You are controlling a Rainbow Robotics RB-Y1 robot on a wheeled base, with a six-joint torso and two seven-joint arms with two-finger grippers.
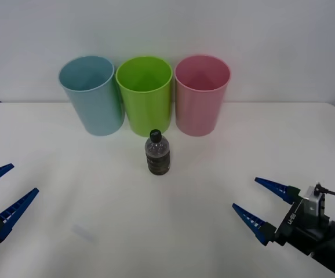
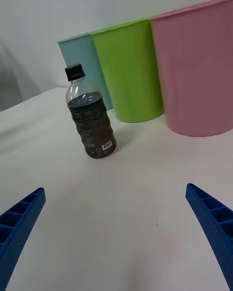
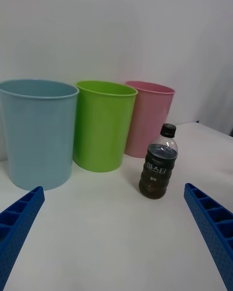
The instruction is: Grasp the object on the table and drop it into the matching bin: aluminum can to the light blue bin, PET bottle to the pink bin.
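PET bottle (image 1: 157, 154) upright on the surface (image 1: 69, 191), ahead of and between both sets of fingers, touching neither. Right gripper (image 1: 266, 204) and left gripper (image 1: 2, 196): fingers spread, empty. Probably light, smooth, rigid; grip the labelled body below the cap. Pink bin (image 1: 201, 95) stands beyond; lime green bin (image 1: 145, 95) directly behind may crowd the approach.
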